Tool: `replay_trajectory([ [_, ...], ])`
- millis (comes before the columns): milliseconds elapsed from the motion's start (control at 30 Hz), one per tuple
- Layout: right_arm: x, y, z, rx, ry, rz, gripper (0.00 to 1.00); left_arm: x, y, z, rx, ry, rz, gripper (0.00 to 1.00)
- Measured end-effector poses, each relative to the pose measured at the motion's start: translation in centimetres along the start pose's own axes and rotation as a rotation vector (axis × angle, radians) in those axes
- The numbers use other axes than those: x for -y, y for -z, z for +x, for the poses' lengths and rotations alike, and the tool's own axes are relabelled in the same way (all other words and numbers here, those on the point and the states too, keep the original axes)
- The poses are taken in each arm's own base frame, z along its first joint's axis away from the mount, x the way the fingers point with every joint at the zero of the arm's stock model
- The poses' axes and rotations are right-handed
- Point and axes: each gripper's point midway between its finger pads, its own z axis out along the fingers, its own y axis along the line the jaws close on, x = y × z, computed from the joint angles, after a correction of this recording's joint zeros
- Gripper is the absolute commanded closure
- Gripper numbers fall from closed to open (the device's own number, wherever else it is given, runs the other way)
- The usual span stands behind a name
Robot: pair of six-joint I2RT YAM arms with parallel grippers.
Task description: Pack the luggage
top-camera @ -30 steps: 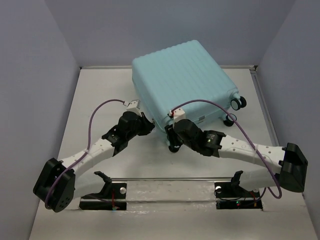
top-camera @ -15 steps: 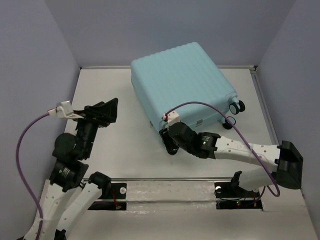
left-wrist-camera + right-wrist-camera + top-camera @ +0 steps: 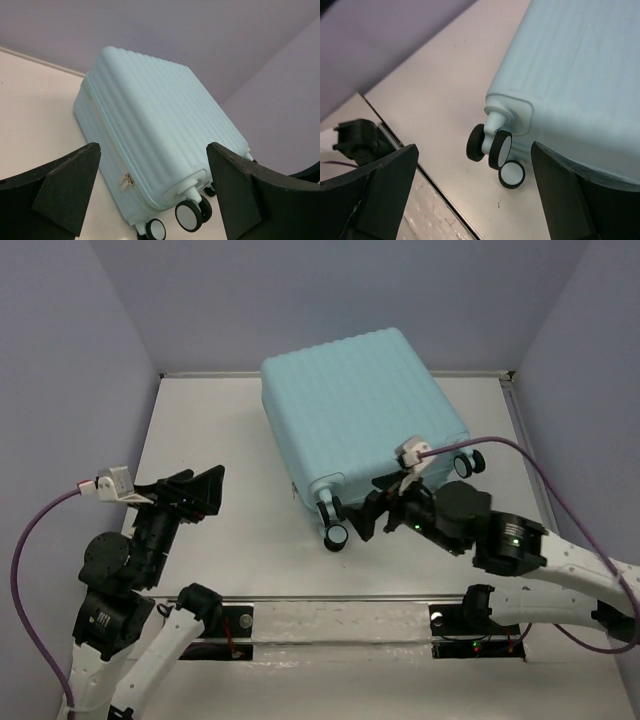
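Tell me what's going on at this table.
Two robot arms are working on a pale blue suitcase that lies flat and zipped shut on the table, its wheels towards the arms. The left pincer is open and off to the left, well apart from the case but pointed at it. The right pincer is open too, close to the wheel end and gripping nothing. Nothing to pack is in sight.
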Motion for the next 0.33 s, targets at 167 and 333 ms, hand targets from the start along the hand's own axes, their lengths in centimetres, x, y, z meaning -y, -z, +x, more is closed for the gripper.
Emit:
replay_trajectory([
  [167, 3.1, 7.2, -6.9, 0.289, -0.11, 0.016, 0.0, 0.2, 2.1, -1.7, 0.071, -0.018, 0.036, 0.01],
  [333, 6.6, 10.6, -7.8, 0.45, -0.196, 0.099, 0.0, 0.0, 2.4, -1.7, 0.1, -0.03, 0.048, 0.01],
])
